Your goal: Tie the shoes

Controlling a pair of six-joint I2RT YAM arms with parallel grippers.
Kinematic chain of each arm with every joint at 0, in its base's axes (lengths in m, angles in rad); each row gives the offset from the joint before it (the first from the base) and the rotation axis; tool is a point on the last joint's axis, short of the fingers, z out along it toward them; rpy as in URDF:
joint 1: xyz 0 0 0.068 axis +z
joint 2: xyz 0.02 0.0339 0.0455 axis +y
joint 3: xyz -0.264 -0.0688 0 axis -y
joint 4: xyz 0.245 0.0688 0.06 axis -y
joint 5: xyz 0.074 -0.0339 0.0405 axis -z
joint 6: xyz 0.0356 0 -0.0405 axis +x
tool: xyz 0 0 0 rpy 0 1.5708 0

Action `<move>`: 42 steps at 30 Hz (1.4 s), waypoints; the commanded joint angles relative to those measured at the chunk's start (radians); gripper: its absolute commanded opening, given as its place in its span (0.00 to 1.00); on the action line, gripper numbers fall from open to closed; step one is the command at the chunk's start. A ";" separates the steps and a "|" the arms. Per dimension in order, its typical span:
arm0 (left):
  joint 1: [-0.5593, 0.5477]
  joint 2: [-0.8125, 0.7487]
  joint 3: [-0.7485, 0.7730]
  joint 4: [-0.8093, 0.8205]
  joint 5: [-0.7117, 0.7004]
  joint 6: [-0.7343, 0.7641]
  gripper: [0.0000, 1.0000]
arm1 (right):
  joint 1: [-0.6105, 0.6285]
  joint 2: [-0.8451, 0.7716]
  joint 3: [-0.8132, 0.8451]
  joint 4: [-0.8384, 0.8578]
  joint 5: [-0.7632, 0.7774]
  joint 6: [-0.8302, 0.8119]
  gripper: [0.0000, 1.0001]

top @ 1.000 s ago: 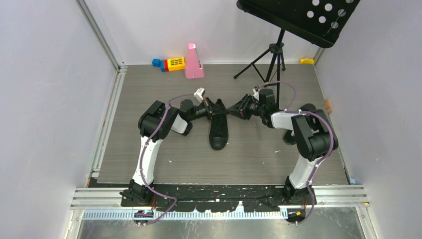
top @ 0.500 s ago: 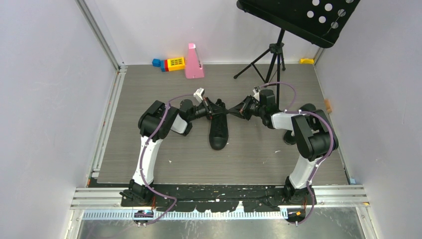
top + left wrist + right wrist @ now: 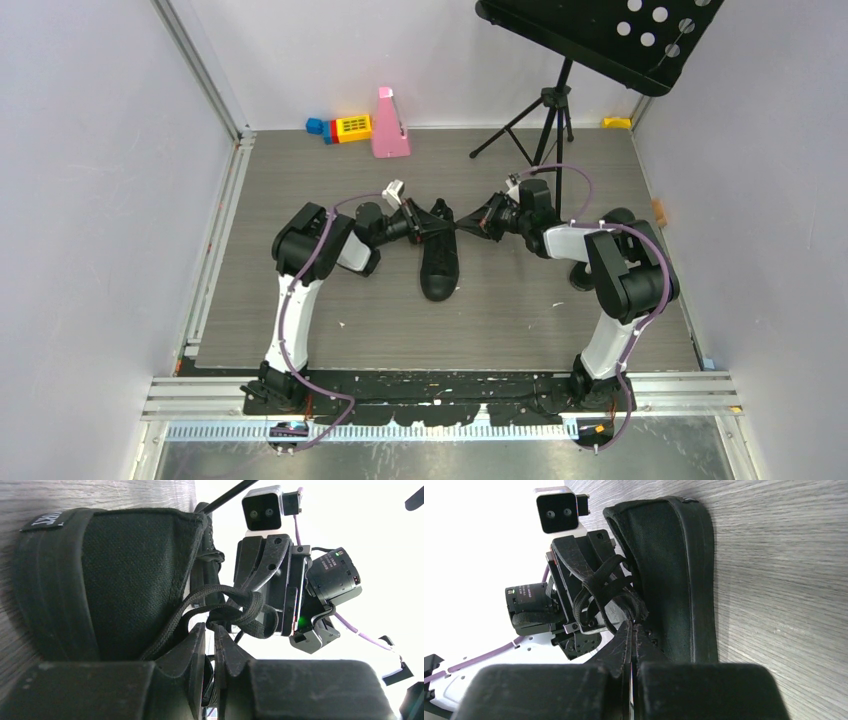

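One black sneaker (image 3: 440, 268) lies on the grey floor mat, toe toward the arms. It fills the left wrist view (image 3: 125, 580) and shows in the right wrist view (image 3: 674, 570). My left gripper (image 3: 424, 222) is at the shoe's opening from the left, slightly open at a black lace (image 3: 235, 611) that twists into a knot just past its tips (image 3: 210, 630). My right gripper (image 3: 472, 225) faces it from the right, shut on the lace (image 3: 609, 587) at its tips (image 3: 631, 625). The two grippers nearly meet over the shoe's throat.
A black tripod music stand (image 3: 545, 120) stands behind the right gripper. A pink wedge (image 3: 388, 125) and coloured blocks (image 3: 345, 127) sit at the back wall. A dark object (image 3: 583, 277) lies partly hidden behind the right arm. Walls close both sides.
My left gripper and wrist have shifted a little to the left, leaving the lace in loose loops. The right gripper has stayed nearly still. The shoe has not moved.
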 commanded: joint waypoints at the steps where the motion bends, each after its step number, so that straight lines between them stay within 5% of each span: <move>1: 0.015 -0.060 -0.025 0.020 0.021 0.042 0.16 | 0.009 -0.029 0.042 0.010 -0.006 -0.024 0.00; 23: 0.075 -0.310 -0.200 -0.169 0.070 0.171 0.27 | 0.018 -0.026 0.072 -0.025 -0.003 -0.058 0.00; 27: 0.072 -0.431 -0.181 -0.431 0.039 0.331 0.31 | 0.021 -0.026 0.073 -0.026 -0.001 -0.063 0.00; 34: -0.070 -0.700 0.110 -1.402 -0.351 0.907 0.49 | 0.024 -0.029 0.076 -0.037 0.004 -0.074 0.00; 42: -0.207 -0.554 0.472 -1.778 -0.570 1.094 0.50 | 0.026 -0.033 0.081 -0.047 0.008 -0.082 0.00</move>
